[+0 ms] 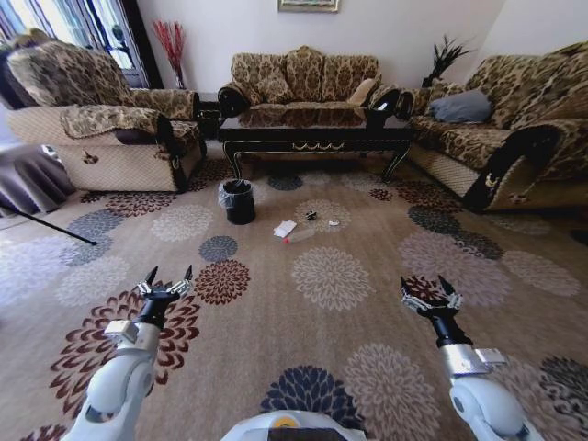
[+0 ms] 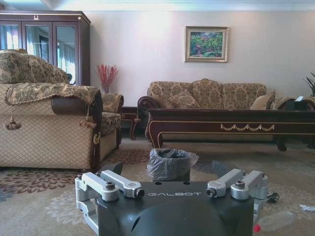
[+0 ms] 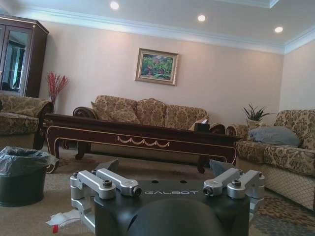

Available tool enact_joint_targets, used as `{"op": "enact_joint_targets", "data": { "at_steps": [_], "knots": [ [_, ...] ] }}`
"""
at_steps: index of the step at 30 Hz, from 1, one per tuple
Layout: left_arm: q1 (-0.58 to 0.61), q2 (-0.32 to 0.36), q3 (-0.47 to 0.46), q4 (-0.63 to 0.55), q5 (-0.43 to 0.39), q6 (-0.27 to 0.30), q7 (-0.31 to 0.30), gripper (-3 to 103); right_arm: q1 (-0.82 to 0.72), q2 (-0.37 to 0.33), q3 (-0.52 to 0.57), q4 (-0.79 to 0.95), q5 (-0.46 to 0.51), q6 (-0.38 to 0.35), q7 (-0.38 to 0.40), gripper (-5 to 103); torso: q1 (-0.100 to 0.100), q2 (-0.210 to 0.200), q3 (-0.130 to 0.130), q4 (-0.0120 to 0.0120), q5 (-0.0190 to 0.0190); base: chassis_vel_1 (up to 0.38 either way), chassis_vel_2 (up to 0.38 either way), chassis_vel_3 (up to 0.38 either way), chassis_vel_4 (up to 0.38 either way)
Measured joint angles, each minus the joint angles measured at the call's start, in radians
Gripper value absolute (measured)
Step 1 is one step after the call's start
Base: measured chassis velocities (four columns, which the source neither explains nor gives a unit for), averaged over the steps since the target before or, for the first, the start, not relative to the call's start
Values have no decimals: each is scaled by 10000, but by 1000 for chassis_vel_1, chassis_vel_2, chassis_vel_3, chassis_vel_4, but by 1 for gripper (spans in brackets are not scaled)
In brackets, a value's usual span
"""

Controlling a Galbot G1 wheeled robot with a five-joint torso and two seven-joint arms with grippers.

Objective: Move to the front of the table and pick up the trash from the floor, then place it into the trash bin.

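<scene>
We note two grippers, both held low over the floor [image 1: 367, 239] in the near foreground and well short of the litter. The left gripper [image 1: 165, 283] has its dark fingertips spread apart with nothing between them; in its wrist view the same left gripper [image 2: 170, 189] shows both linkages splayed outward. The right gripper [image 1: 429, 292] is likewise spread and empty, confirmed in its own wrist view [image 3: 165, 189]. Outward from there, the carpet carries round flower medallions. The trash sits as one small cluster ahead of us, between the grippers and the table [image 1: 317, 138]: we count four pieces, namely one crumpled white paper [image 1: 285, 228], one clear bottle [image 1: 299, 236] lying on its side just beside the paper, one small dark wrapper [image 1: 311, 216] and one tiny white scrap [image 1: 333, 222] near it. One trash bin [image 1: 239, 201], black with a translucent liner, stands upright on the carpet just left of the cluster and in front of the table's left end. One long dark table with gold scrollwork stands behind it; one small black box [image 1: 378, 116] rests at its right end. Three patterned sofas [image 1: 303, 78] ring the table: one behind, one on each side. One framed painting [image 2: 206, 44] hangs on the back wall.
</scene>
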Motion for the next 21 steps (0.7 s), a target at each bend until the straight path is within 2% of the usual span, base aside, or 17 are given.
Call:
{"op": "enact_joint_targets", "data": {
  "at_steps": [10,21],
  "knots": [
    [107,31,-188,-341,-17,134,-131,100,-8,72,-34,-6,-38,39,-17,100,6,42,35,0,0,-80,68,61,-77],
    [106,40,-205,-347,-75,106,-131,100,-48,222,-48,-15,-132,158,-25,100,13,74,60,0,-2,-259,256,253,-258]
  ]
}}
